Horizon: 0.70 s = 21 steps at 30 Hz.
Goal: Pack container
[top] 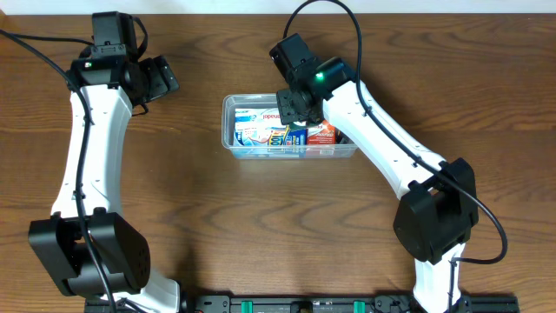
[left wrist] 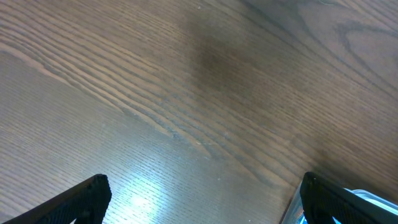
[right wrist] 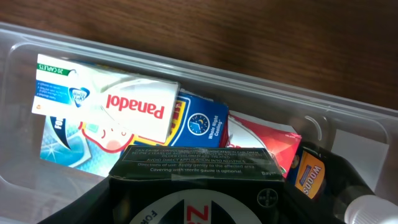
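Container [top: 229, 130] sits mid-table [top: 182, 200], long axis left-right, medicine boxes [top: 261, 136] inside. Right pincer [top: 292, 108] hangs straight above it, the nearer arm. Its wrist view shows it clamped on a dark box [right wrist: 193, 165], which overhead hides. Left pincer [top: 160, 78] is apart, empty, well left of the container.

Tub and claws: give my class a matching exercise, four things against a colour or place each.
Things:
1. Panadol box
2. black box
3. tub
4. left claw

Colour or place:
a. clear plastic
b. over the table
c. white, red lettering
d. in the right claw

Pairs: 1-c, 2-d, 3-a, 4-b.
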### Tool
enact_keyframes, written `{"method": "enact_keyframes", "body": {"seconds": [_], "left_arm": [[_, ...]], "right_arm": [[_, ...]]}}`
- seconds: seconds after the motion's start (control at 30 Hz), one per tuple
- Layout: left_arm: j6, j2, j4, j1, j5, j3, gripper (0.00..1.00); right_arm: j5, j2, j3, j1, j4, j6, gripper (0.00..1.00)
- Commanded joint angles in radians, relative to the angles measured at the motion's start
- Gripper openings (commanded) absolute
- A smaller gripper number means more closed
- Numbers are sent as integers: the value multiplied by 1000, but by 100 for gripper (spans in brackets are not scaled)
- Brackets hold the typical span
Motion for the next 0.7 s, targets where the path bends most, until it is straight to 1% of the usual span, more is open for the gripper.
{"method": "enact_keyframes", "body": {"seconds": [0.0,0.13,0.23,0.3,0.43,0.6,0.67], "left_arm": [[-2,5,-2,3,-5,4,98],[-2,5,-2,3,-5,4,98],[-2,5,-2,3,-5,4,98],[-2,5,-2,3,-5,4,98],[-2,5,-2,3,-5,4,98],[-2,5,-2,3,-5,4,98],[-2,5,-2,3,-5,4,98]], "right_arm": [[15,7,-7,5,6,47,61],[15,10,-12,8,21,108,61],[15,19,-12,11,32,105,60],[15,21,-12,11,34,64,58],[13,21,-12,11,39,-99,53],[-40,21,-12,11,31,-459,53],[-90,21,-12,11,11,-634,56]]}}
